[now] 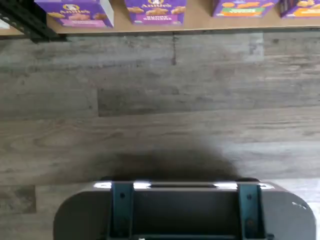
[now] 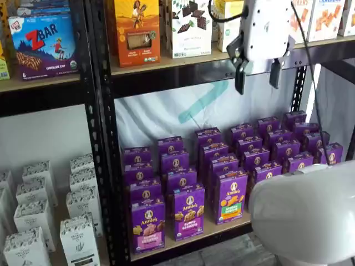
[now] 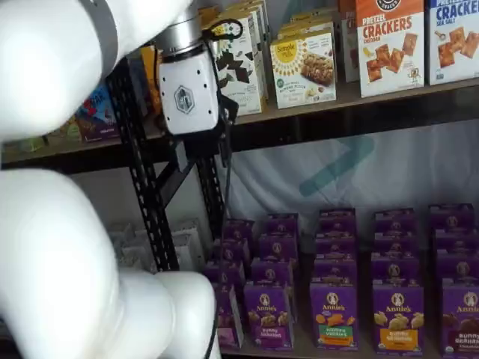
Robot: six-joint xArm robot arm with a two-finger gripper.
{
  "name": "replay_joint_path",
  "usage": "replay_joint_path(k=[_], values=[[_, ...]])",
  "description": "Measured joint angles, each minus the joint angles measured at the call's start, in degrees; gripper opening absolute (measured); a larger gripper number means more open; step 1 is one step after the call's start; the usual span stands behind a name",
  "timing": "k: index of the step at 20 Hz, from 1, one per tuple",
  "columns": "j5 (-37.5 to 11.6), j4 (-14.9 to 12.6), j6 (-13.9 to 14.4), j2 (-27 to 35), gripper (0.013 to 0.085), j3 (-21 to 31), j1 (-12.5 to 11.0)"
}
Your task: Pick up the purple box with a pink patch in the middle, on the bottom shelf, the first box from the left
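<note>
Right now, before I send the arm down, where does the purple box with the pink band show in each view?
Wrist view: the purple box stands at the shelf's front edge, beside the black rack upright.
Shelf view: front row, nearest the black upright.
Shelf view: mostly hidden by the white arm; only a purple-pink sliver shows.
Shared landmark: the Bunny Grahams box next to it.

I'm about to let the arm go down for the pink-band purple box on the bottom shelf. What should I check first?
1. Jaws open: ok; the gripper shows a plain gap between its fingers.
2. Jaws empty: ok.
3. Purple box upright at the front of the bottom shelf: ok.
4. Gripper lined up with the box: not ok; it hangs high, by the upper shelf.
5. Neighbour with the purple band standing apart from it: ok, a narrow gap shows.
6. Box's sides free for the fingers: cannot tell.
</note>
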Motion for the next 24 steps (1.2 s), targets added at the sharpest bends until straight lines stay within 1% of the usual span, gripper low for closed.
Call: replay_joint_path(k=[2, 4, 7, 10, 15, 19, 22, 24], values=[[-3.8, 0.67, 0.21, -0.83, 0.085, 3.44, 0.16], [-5.76, 0.83, 0.61, -0.59, 0.085, 5.59, 0.61], [-9.24, 0.22, 1.59, -0.56, 0.085, 8.79, 1.71], [-14.26, -0.75, 2.89, -0.65, 0.085, 12.71, 3.01], [-19.91, -1.62, 4.44, 0.11, 0.085, 16.72, 4.42], [-26.64, -3.37, 6.91, 2.84, 0.085, 20.72, 6.32], [-31.11, -3.54, 8.05, 5.96, 0.085, 22.8, 7.22], [-35.38, -3.47, 8.49, 7.2, 0.085, 24.72, 7.52]])
